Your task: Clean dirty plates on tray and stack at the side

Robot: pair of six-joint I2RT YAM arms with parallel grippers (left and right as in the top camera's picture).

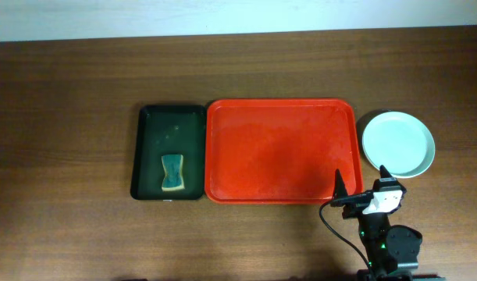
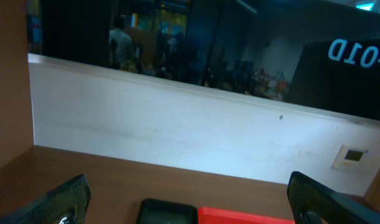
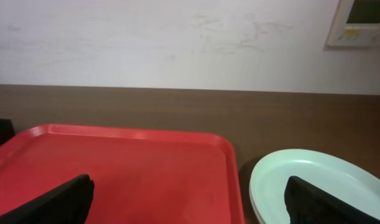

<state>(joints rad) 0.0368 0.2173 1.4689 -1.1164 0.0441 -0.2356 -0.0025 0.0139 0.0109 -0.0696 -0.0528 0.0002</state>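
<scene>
Pale blue-green round shallow plate [image 1: 398, 144] down on the brown wooden counter [image 1: 66, 117], just right of the large rectangular red plastic tray [image 1: 281, 152], narrowly apart from its rim; number stacked there impossible to tell. Left of the red tray, close alongside, narrower dark green tray [image 1: 172, 125] with a yellow-and-green sponge [image 1: 172, 173] inside. Right tool [image 1: 361, 181] over the counter by the red tray's near right corner, between tray and plate, released, fingers spread wide. Left tool [image 2: 188, 179] likewise released, fingers far apart, facing a pale wall [image 2: 177, 130].
</scene>
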